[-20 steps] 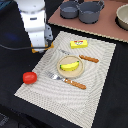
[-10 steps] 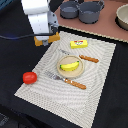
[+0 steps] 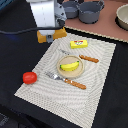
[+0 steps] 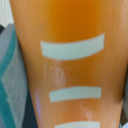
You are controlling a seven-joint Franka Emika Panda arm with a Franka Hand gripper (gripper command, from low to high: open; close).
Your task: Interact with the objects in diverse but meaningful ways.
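One arm reached into the scene from the exterior view's upper left, and its tool (image 3: pixel 50 36) was pinching the bread loaf (image 3: pixel 52 34), an orange-brown block showing just below the white wrist housing. The loaf was held at the far left corner of the striped placemat (image 3: pixel 100 75), lifted well clear of the mat. In the wrist view the loaf (image 4: pixel 70 60) filled almost the whole picture, a glossy orange body crossed by pale curved score marks, so the tool's fingers themselves could not be clearly made out there.

The placemat lay on a dark surface (image 3: pixel 15 55). Near the middle of the mat sat a round plate (image 3: pixel 61 71) with a banana (image 3: pixel 70 65) lying on it. A butter block (image 3: pixel 78 44) with a red mark rested near the mat's far edge, well apart from the loaf. A tomato (image 3: pixel 29 77) sat on the mat's left edge. A fork (image 3: pixel 66 80) with a wooden handle lay just beside the plate on its near side, and a knife (image 3: pixel 86 58) with a wooden handle lay on its far side. Two grey pots (image 3: pixel 85 10) stood beyond the mat on a lighter wooden area.
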